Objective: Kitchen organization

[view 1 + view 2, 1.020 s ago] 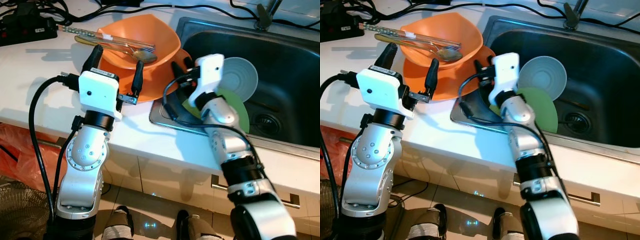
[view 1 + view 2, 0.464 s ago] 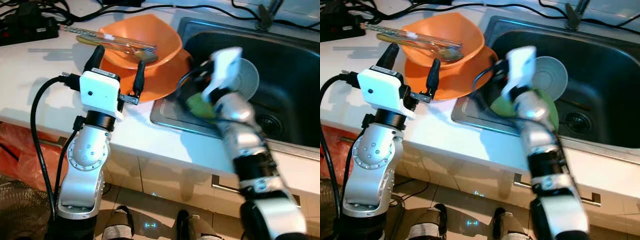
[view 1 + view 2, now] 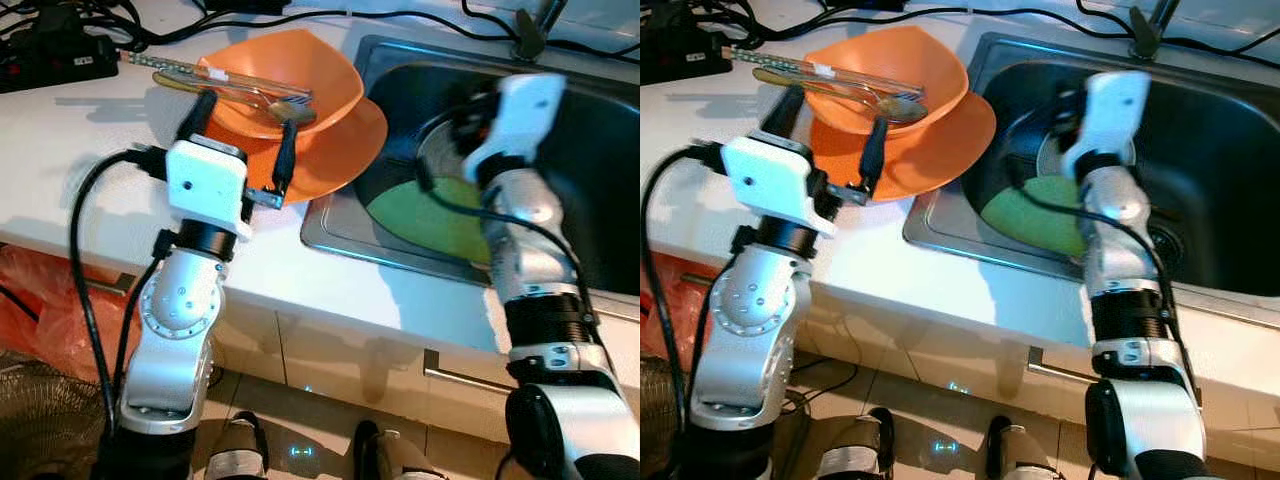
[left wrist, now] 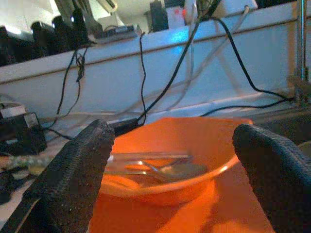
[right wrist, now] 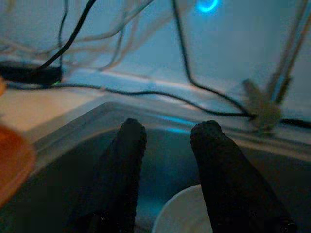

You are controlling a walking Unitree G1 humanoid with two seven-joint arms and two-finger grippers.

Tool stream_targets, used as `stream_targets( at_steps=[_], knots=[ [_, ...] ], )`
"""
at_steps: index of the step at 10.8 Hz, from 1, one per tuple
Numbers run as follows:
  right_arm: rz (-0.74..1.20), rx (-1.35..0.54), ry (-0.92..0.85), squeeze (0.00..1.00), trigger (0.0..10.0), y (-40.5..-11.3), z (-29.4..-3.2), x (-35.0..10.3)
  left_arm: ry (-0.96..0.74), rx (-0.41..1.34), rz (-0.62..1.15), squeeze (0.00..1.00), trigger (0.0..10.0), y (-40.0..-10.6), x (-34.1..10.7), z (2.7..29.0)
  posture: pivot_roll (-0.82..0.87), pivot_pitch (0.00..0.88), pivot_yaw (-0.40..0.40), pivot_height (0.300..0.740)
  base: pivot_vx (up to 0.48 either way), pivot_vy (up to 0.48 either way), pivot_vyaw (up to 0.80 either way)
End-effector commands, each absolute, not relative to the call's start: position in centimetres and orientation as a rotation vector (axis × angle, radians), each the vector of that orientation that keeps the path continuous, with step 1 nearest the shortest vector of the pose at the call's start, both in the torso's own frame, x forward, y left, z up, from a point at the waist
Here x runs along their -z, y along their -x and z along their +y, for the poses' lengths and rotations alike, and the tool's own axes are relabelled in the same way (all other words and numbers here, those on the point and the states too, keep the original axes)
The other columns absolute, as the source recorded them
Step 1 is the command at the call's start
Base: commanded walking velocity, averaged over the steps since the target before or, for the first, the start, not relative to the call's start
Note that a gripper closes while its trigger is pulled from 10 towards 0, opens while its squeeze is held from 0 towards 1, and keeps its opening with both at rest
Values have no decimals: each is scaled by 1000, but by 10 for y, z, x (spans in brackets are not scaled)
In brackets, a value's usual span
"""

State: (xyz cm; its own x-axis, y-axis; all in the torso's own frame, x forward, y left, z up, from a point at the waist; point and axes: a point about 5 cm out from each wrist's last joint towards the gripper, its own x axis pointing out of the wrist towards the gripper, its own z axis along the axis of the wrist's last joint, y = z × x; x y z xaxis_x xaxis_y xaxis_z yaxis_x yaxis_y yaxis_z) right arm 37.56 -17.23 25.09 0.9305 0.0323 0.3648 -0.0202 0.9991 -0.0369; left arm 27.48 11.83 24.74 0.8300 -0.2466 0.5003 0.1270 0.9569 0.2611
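The left end effector [image 3: 243,128] is held up with its two black fingers [image 4: 73,170] spread wide apart, gripping nothing. The left arm is bent at the elbow. The right end effector [image 5: 167,165] reaches forward, its fingers a little apart, also gripping nothing.

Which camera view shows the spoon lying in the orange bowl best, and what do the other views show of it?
The right eye view: the spoon lies whole across the orange bowl beside long clear utensils. The left eye view shows the same, partly behind the left gripper. The left wrist view catches it low over the rim, blurred. The right wrist view faces the sink.
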Motion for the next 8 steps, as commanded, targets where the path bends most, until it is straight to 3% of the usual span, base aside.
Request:
stream_targets(
  at_steps=[1,2,5,8],
  knots=[
    [-413,38,7,0,10000,-368,-188,-253,-212,218,-555,0,10000,-275,-245,116,173,211,-20,740,0,0,0],
    [-436,93,-37,0,10000,-359,-200,-249,-203,219,-555,0,10000,-278,-245,114,162,210,-21,740,0,0,0],
    [-473,99,-97,0,10000,-341,-202,-236,-189,228,-554,0,10000,-283,-243,111,150,203,-19,740,0,0,0],
    [-466,53,-125,0,10000,-320,-186,-221,-186,222,-552,0,10000,-287,-239,113,130,190,-14,740,0,0,0]
  ],
)
